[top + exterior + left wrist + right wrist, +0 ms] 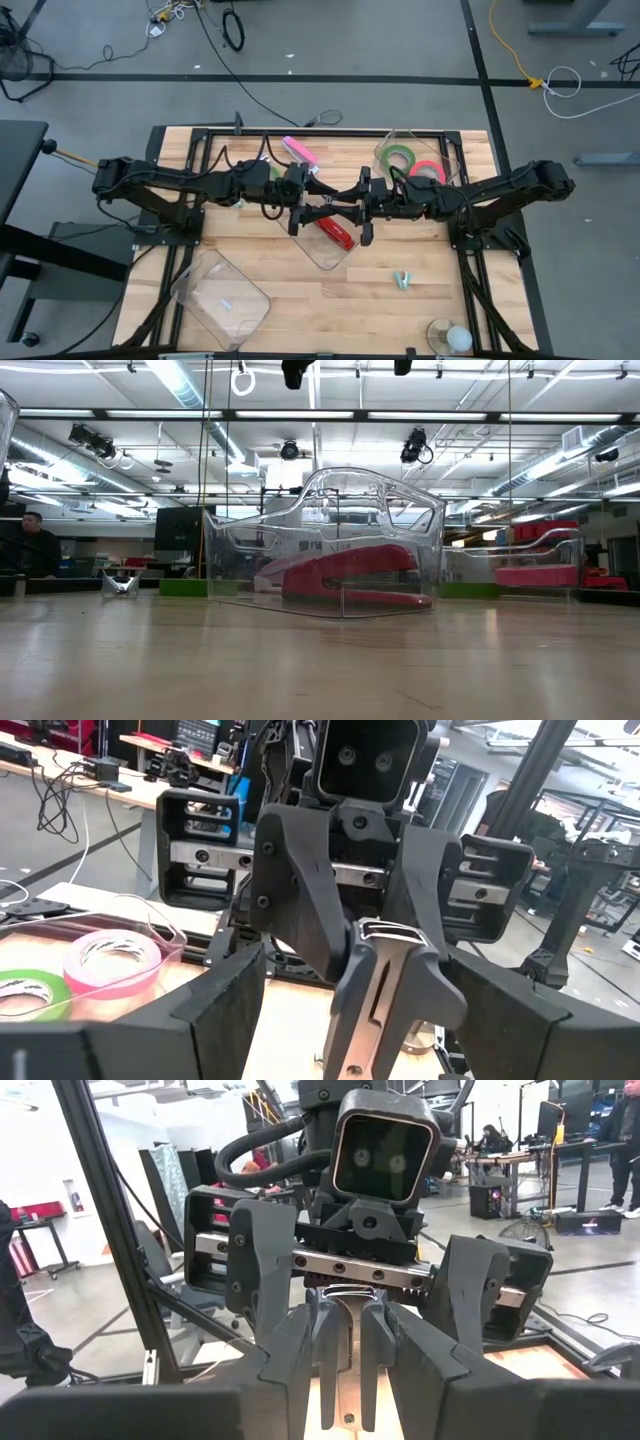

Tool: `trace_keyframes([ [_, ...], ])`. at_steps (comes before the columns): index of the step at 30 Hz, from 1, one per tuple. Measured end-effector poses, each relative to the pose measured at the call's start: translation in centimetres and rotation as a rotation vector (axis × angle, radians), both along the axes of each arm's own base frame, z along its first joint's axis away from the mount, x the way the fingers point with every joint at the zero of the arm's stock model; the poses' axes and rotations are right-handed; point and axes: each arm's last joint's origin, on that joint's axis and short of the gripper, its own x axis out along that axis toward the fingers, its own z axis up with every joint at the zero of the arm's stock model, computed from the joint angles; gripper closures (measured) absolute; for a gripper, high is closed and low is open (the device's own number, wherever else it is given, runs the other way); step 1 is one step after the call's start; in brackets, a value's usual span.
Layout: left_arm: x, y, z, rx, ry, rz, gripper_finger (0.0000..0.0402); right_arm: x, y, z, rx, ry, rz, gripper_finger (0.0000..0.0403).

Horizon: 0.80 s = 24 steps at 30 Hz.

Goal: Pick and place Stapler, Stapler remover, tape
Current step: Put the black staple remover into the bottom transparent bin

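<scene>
Red is the first thing I spot: the stapler (338, 235) lies inside a see-through box (318, 256), just under the two grippers. So I think that one is already put away.

Both arms meet over the middle of the table (250, 250), nose to nose. The left gripper (300, 208) has its fingers (225, 1015) wide apart. The right gripper (363, 210) has its fingers (290, 1350) close together, with a small metal thing between them. They poke into the open gap of the left one.

The little pale staple remover (402, 280) sits on the bare wood, a bit past the box on the right gripper's side, well apart from both grippers. The tape rings, green (401, 156) and red-pink (428, 171), lie in a clear tray (385, 140) behind the right gripper, near that arm. A pink bar (300, 152) lies behind the left gripper; I cannot say what it is.

I think the staple remover is next. To do it well, the arms should first pull apart so they do not bump. The right gripper is nearer, so it should open, go straight down over the remover, and close gently around its middle. The remover is small and could slip or skid, so slow is best. Then lift it up high enough to clear the box wall before letting go.
</scene>
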Motion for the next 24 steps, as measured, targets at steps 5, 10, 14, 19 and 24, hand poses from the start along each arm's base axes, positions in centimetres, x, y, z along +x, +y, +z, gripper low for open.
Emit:
trace_keyframes([
  [5,-0.01,-0.02,-0.03,0.000,0.003,-0.001,0.0115,0.00,0.00,0.00,0.000,0.000,0.000,0.0295],
  [10,-0.01,-0.02,-0.04,-0.001,0.004,-0.001,0.0115,0.00,0.00,0.00,0.001,0.000,0.002,0.0295],
  [14,-0.01,-0.03,-0.03,-0.001,0.004,-0.004,0.0115,0.00,0.09,0.02,0.019,-0.002,0.037,0.0295],
  [19,-0.02,-0.03,-0.02,-0.001,0.003,-0.004,0.0115,0.00,0.10,0.04,0.024,-0.004,0.041,0.0295],
  [24,-0.03,-0.03,0.00,-0.001,0.002,-0.003,0.0115,0.02,-0.06,0.07,0.026,-0.007,0.039,0.0295],
])
